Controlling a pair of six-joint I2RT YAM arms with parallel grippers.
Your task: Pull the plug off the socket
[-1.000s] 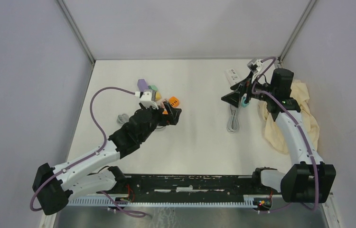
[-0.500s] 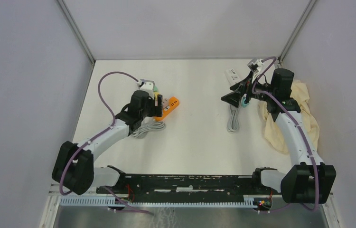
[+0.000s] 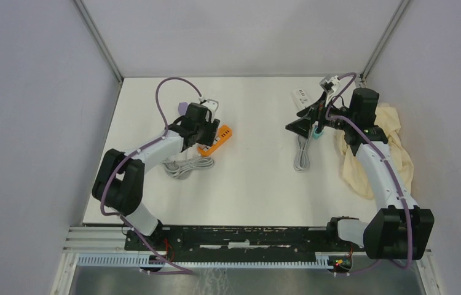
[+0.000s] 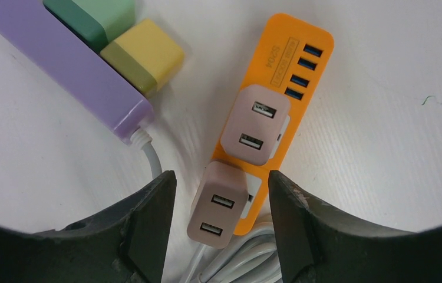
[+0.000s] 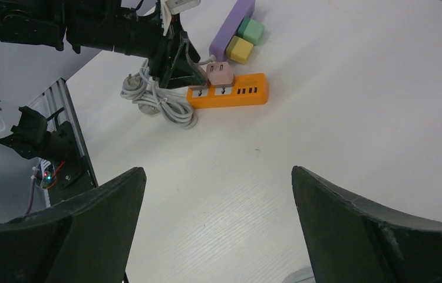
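Note:
The orange socket strip (image 4: pixel 277 59) lies flat on the white table with two beige USB plugs in it. My left gripper (image 4: pixel 221 183) hangs tilted over the nearer plug (image 4: pixel 218 203), one dark finger on each side. A gap shows on both sides, so it is open and touches nothing. The second plug (image 4: pixel 256 124) sits just beyond. From above, the left gripper (image 3: pixel 211 132) covers the strip's (image 3: pixel 222 135) left end. My right gripper (image 3: pixel 299 127) hovers open and empty at the far right, looking across at the strip (image 5: pixel 248 94).
A purple strip (image 4: pixel 65 59) with a green (image 4: pixel 98 17) and a yellow plug (image 4: pixel 145 56) lies just left of the orange one. Coiled grey cable (image 3: pixel 185 166) lies nearer. A white strip (image 3: pixel 302 97), its cable (image 3: pixel 302 157) and a beige cloth (image 3: pixel 388 153) are on the right.
The left arm has swung its elbow forward and in toward the middle and its wrist has moved back and left, settling over the orange strip's left end. The right arm has stayed still.

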